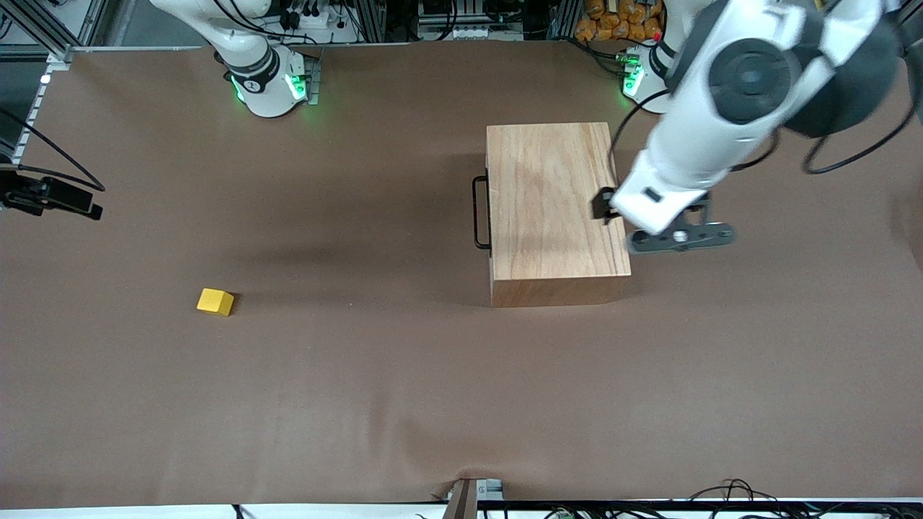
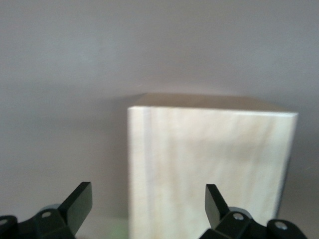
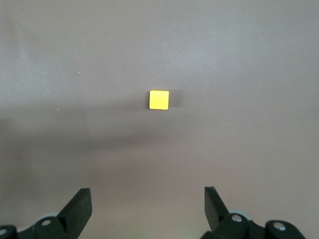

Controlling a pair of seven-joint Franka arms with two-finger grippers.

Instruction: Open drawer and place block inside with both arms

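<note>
The light-wood cabinet (image 1: 551, 202) stands mid-table. Its drawer is pushed in, and only its black wire handle (image 1: 481, 213) shows, on the side toward the right arm's end. My left gripper (image 1: 604, 205) is open and empty over the cabinet's edge at the left arm's end. In the left wrist view the open gripper (image 2: 147, 199) faces the plain wooden top of the cabinet (image 2: 209, 169). The yellow block (image 1: 215, 301) lies on the mat toward the right arm's end. My right gripper (image 3: 147, 199) is open and empty, high above the block (image 3: 159, 99), and at the left edge of the front view.
A brown mat (image 1: 404, 389) covers the table. My right gripper juts in at the right arm's end. The right arm's base (image 1: 263, 79) and the left arm's base (image 1: 638, 76) stand along the table's farthest edge.
</note>
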